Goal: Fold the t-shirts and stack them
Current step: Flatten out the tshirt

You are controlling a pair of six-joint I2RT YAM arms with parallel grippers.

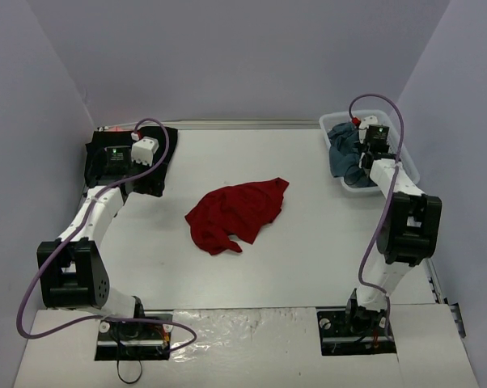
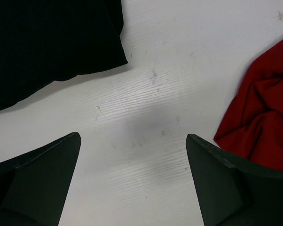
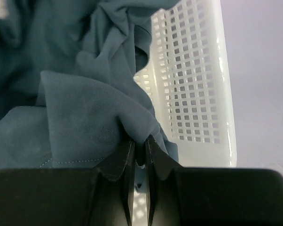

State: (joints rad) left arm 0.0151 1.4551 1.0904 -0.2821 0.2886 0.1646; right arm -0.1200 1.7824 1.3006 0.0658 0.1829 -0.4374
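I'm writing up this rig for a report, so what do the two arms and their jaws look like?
The left arm and right arm each have white links joined by chunky black joints. A purple cable loops along each. The jaws are matte black wedges with flat inner faces.

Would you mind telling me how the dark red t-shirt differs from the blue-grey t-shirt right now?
The dark red t-shirt lies on the bare table mid-scene; the blue-grey t-shirt sits in the white lattice basket at the far right. Nothing touches the red one; the right end effector is shut on a fold of the blue-grey one. Both are crumpled, not folded.
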